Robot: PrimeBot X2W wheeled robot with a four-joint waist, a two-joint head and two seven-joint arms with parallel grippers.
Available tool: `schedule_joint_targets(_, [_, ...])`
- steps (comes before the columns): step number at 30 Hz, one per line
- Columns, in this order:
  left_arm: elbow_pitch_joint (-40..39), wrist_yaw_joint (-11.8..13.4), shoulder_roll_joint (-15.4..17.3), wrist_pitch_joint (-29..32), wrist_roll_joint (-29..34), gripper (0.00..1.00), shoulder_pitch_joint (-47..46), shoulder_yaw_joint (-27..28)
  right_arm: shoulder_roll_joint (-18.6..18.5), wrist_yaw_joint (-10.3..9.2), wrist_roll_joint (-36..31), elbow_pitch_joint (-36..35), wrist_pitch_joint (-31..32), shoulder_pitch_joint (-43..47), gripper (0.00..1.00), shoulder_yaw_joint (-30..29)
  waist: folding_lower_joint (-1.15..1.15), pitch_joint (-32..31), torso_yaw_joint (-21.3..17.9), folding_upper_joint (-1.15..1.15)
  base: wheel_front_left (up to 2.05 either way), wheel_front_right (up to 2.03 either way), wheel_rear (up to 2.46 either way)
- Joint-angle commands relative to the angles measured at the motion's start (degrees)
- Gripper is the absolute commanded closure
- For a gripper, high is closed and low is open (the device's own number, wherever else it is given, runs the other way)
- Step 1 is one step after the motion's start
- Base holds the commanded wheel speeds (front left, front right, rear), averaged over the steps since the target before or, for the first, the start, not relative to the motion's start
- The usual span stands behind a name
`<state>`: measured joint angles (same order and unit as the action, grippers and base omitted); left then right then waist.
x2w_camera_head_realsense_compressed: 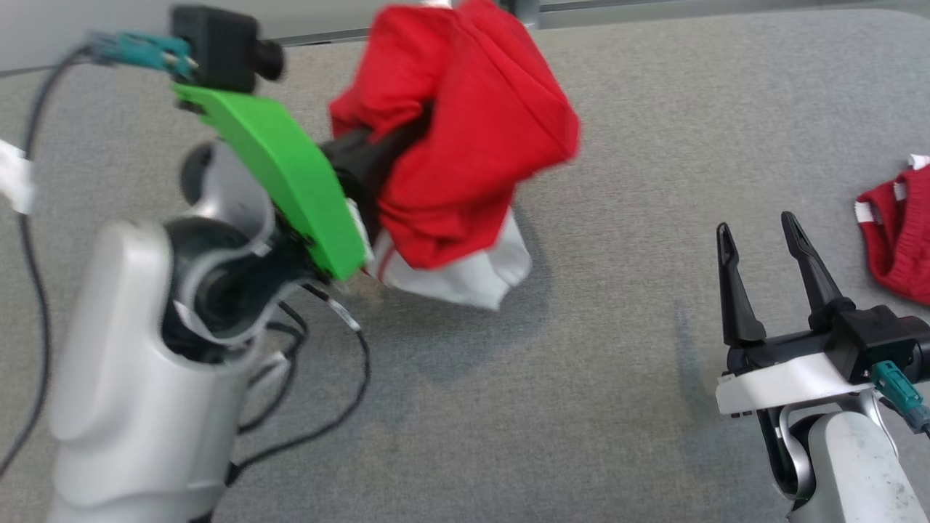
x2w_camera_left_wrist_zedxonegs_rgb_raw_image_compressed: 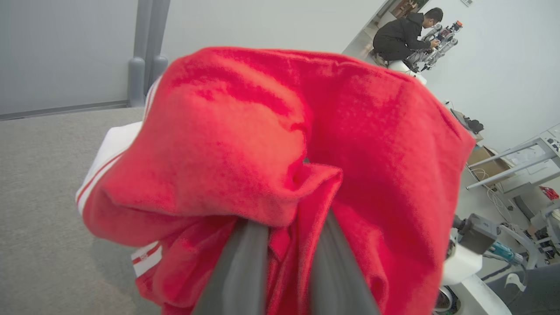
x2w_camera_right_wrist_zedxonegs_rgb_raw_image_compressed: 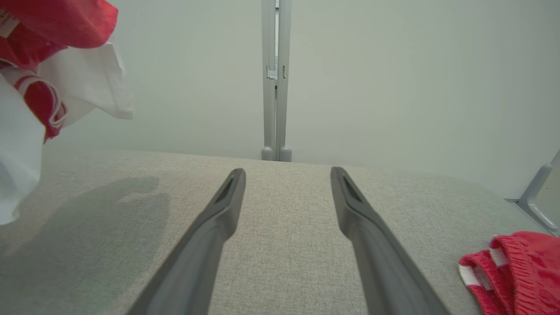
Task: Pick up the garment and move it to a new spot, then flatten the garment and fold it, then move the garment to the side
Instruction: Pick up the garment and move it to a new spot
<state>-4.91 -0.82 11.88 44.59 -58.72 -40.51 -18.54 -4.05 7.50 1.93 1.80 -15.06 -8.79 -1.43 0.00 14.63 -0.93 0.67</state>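
Observation:
The garment (x2w_camera_head_realsense_compressed: 472, 131) is a bunched red piece with white trim and a white part hanging below it, lifted off the grey table (x2w_camera_head_realsense_compressed: 617, 378) at the upper middle of the head view. My left gripper (x2w_camera_head_realsense_compressed: 381, 149) is shut on the garment, its fingertips buried in the cloth. The left wrist view shows red fabric (x2w_camera_left_wrist_zedxonegs_rgb_raw_image_compressed: 245, 144) draped over both fingers (x2w_camera_left_wrist_zedxonegs_rgb_raw_image_compressed: 245, 267). My right gripper (x2w_camera_head_realsense_compressed: 757, 229) stands open at the lower right with nothing between its fingers, well apart from the garment. The garment's edge (x2w_camera_right_wrist_zedxonegs_rgb_raw_image_compressed: 83, 83) hangs at the upper left of the right wrist view, left of the right gripper (x2w_camera_right_wrist_zedxonegs_rgb_raw_image_compressed: 287, 173).
A second red-and-white ribbed cloth item (x2w_camera_head_realsense_compressed: 897, 232) lies at the table's right edge, just right of my right gripper (x2w_camera_right_wrist_zedxonegs_rgb_raw_image_compressed: 520, 267). Loose black cables (x2w_camera_head_realsense_compressed: 341, 392) hang from the left arm. A grey wall post (x2w_camera_right_wrist_zedxonegs_rgb_raw_image_compressed: 273, 78) rises behind the table. A person (x2w_camera_left_wrist_zedxonegs_rgb_raw_image_compressed: 404, 33) crouches far off.

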Motion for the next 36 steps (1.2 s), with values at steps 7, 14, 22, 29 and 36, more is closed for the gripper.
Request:
schedule_joint_targets(7, [-0.72, 1.70, -4.46, -1.96, 2.05, 1.00, 9.45, -7.50, 0.81, -0.01, 0.52, -0.06, -0.16, 1.41, 0.00, -0.24, 0.00, -1.05, -7.54, -0.67, 0.00, 0.00, 0.00])
schedule_joint_targets(14, [13.96, 2.68, -4.62, -8.27, 7.82, 0.56, 10.54, -9.01, 1.08, -0.01, 1.01, 0.32, -0.17, 1.77, 0.00, 0.83, 0.00, -0.89, -11.38, -0.67, 0.00, 0.00, 0.00])
schedule_joint_targets(22, [30.22, 3.30, -3.37, -27.95, 22.23, 0.00, 3.30, -10.62, 1.11, -0.01, 1.31, 0.63, -0.16, 2.86, 0.00, 0.34, 0.00, -2.23, -12.15, -0.67, 0.00, 0.00, 0.00])
schedule_joint_targets(29, [26.38, 4.79, -3.48, -34.25, 25.04, 0.00, 7.33, -11.75, 1.13, -0.01, 0.78, -0.18, -0.16, 5.37, 0.00, -1.59, 0.00, -4.17, -10.30, -0.67, 0.00, 0.00, 0.00])
schedule_joint_targets(36, [6.67, 14.26, 1.71, -33.77, 28.92, 0.00, 22.78, -13.06, 1.11, -0.01, 0.51, -1.42, -0.16, 8.04, 0.00, -4.09, 0.00, -5.40, -7.72, -0.67, 0.00, 0.00, 0.00])
